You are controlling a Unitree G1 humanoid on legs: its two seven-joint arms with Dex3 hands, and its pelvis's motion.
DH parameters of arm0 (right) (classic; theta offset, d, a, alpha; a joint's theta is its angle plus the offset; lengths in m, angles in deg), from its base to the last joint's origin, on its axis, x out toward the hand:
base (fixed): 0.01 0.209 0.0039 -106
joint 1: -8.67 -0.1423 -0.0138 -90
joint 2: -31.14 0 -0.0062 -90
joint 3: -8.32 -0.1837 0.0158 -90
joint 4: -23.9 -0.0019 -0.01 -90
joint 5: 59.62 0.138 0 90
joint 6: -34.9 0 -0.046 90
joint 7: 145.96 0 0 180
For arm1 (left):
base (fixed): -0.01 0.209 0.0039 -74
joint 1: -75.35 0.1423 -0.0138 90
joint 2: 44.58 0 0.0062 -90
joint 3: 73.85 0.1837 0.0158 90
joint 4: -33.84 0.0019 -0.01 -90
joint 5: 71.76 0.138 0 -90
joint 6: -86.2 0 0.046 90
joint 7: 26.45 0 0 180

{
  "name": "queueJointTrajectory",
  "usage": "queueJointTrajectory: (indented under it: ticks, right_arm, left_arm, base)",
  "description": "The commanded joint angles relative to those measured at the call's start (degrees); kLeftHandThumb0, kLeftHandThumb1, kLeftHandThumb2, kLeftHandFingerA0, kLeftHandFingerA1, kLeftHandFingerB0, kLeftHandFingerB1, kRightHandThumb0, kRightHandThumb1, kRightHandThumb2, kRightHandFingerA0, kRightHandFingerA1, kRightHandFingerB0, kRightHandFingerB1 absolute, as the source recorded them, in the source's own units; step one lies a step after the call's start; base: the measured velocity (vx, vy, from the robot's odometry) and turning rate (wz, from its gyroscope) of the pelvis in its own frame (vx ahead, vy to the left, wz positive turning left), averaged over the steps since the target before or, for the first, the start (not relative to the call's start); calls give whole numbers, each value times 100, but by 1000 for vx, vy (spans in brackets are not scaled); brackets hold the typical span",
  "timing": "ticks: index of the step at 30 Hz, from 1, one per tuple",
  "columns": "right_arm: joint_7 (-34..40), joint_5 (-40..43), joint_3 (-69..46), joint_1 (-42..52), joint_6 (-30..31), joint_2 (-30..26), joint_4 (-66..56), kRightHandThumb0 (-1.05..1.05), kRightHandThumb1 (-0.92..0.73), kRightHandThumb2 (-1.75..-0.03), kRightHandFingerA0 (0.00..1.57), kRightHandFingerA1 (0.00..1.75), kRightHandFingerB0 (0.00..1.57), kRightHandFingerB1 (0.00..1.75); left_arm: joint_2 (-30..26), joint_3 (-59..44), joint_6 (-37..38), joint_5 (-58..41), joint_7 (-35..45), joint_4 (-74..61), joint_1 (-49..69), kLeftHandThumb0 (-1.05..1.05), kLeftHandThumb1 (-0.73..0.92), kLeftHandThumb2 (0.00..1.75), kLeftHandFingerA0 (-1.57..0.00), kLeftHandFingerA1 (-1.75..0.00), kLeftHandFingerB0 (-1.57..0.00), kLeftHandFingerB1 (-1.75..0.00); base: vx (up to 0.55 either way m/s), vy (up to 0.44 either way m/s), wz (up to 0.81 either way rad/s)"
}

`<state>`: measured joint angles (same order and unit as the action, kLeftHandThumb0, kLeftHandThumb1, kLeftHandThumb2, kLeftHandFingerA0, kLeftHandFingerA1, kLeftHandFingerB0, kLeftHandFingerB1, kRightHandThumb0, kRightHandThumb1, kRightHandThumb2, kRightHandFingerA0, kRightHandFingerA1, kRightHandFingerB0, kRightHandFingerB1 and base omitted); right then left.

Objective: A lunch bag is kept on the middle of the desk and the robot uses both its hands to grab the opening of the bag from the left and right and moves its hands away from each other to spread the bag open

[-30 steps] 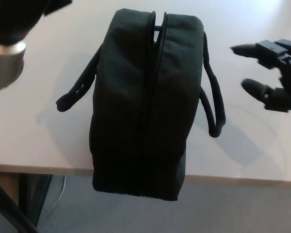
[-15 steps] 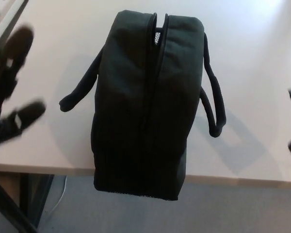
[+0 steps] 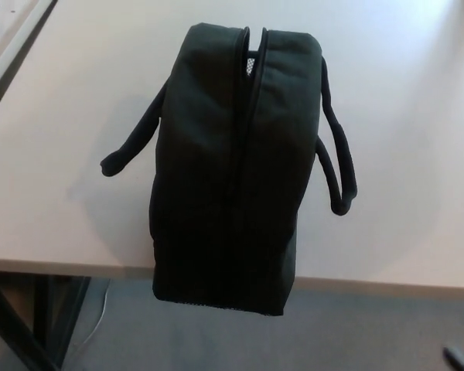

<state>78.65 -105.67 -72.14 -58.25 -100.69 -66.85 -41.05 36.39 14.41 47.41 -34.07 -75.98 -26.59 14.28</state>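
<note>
A black lunch bag [image 3: 216, 170] stands upright in the middle of the pale desk [image 3: 54, 201], its near end reaching the desk's front edge. Its zip opening [image 3: 243, 116] runs away from me along the top and is only narrowly parted, with a bit of mesh lining showing at the far end. One carry handle [image 3: 131, 147] lies out to the left and the other handle [image 3: 336, 166] loops out to the right. My left hand does not show. Only a small dark tip of my right hand [image 3: 460, 357] shows at the bottom right corner, well below the desk and away from the bag.
The desk's front edge [image 3: 371, 282] crosses the lower picture, with grey floor [image 3: 356, 332] beneath it. A dark desk leg [image 3: 15, 325] slants at the bottom left. A second light surface [image 3: 4, 23] sits at the top left behind a dark gap.
Both hands have pulled away from the bag's sides and dropped; the left has left the picture and the right shows only at the bottom corner. The bag has stayed in place, still nearly closed.
</note>
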Motion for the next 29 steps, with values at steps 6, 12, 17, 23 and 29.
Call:
queueJointTrajectory:
  ticks: [6, 12, 17, 23, 29]
  right_arm:
    - [-1827, 664, 958, -1137, 19, 515, 1757, -64, -63, -94, 0, 25, 0, 22]
    - [-2057, 1171, 982, -1113, -404, 633, 2027, -62, -61, -92, 0, 24, 0, 22]
    - [-2284, 1416, 952, -1120, -461, 659, 2088, -63, -62, -93, 0, 25, 0, 22]
    - [-2552, 1625, 939, -1122, -449, 696, 2053, -61, -61, -93, 0, 27, 0, 23]
    - [-2829, 1871, 922, -1063, -535, 708, 2056, -57, -58, -91, 0, 29, 0, 25]
  left_arm:
    - [-149, 510, 324, -2636, 2508, 298, 95, -54, 86, 67, -22, -32, -17, -27]
    - [-145, 470, 572, -2330, 2518, 967, -360, -57, 87, 66, -23, -32, -18, -27]
    - [-157, 423, 804, -2237, 2626, 1410, -602, -61, 70, 91, -18, -43, -12, -39]
    - [-175, 391, 865, -2304, 2942, 1469, -642, -61, 69, 90, -18, -44, -11, -39]
    - [-137, 316, 939, -2268, 3068, 1466, -590, -60, 69, 91, -20, -45, -11, -39]
  base:
    - [0, 0, 0]
    - [0, 0, 0]
    - [0, 0, 0]
    - [0, 0, 0]
    - [0, 0, 0]
